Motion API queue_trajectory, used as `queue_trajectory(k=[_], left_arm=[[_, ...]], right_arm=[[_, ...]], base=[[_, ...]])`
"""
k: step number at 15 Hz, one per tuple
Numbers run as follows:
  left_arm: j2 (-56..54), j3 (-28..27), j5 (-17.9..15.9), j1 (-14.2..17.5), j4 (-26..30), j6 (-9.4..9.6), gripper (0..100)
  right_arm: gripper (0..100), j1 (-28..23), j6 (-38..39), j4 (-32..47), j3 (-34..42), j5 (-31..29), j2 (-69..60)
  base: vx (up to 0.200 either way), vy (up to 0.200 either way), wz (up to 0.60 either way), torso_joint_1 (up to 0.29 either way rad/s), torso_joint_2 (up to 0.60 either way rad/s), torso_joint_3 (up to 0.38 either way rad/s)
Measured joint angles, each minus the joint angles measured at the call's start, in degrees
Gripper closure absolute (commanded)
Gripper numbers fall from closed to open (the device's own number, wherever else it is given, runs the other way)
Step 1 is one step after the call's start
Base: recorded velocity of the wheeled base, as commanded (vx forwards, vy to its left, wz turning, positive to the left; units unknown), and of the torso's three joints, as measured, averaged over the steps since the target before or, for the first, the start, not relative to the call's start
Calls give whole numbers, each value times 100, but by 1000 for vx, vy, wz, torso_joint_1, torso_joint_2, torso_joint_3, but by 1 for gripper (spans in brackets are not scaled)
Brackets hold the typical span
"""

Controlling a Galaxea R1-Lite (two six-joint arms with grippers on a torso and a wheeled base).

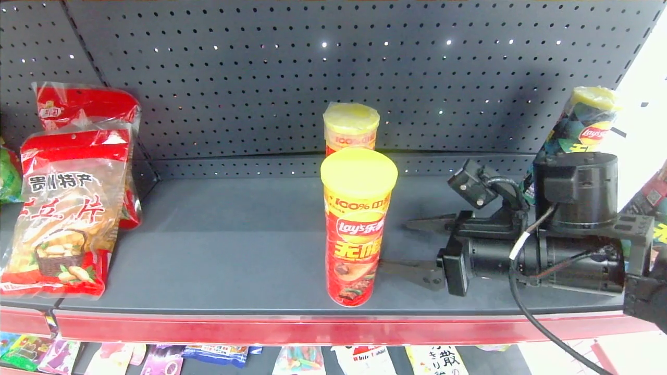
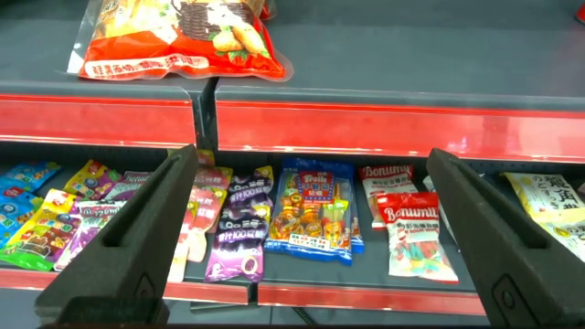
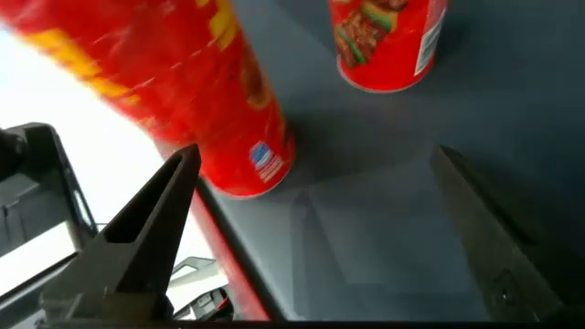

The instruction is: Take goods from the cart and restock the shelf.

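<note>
Two red chip cans with yellow lids stand upright in the middle of the grey shelf (image 1: pixel 224 250). The front can (image 1: pixel 356 229) is close to the shelf's red edge, and the rear can (image 1: pixel 350 127) stands behind it by the pegboard. My right gripper (image 1: pixel 396 245) lies just right of the front can, open, fingers pointing at it and holding nothing. In the right wrist view the front can (image 3: pixel 183 82) and the rear can (image 3: pixel 388 41) lie beyond the open right gripper (image 3: pixel 315 155). My left gripper (image 2: pixel 313 160) is open and empty, facing the lower shelf.
Big snack bags (image 1: pixel 65 208) lean at the shelf's left end. A dark chip can (image 1: pixel 583 130) tilts at the far right behind my right arm. Several candy packets (image 2: pixel 311 210) fill the lower shelf. Bare shelf lies between the bags and the cans.
</note>
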Motion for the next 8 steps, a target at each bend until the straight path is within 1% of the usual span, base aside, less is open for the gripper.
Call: queue_trajectory(k=[2, 8], left_arm=[[0, 0, 0, 0, 0, 0, 0], [0, 0, 0, 0, 0, -2, 0]], right_arm=[[0, -143, -7, -104, -118, -2, 197], [0, -195, -9, -82, -167, 7, 366]], base=[[0, 0, 0, 0, 0, 0], [0, 0, 0, 0, 0, 0]])
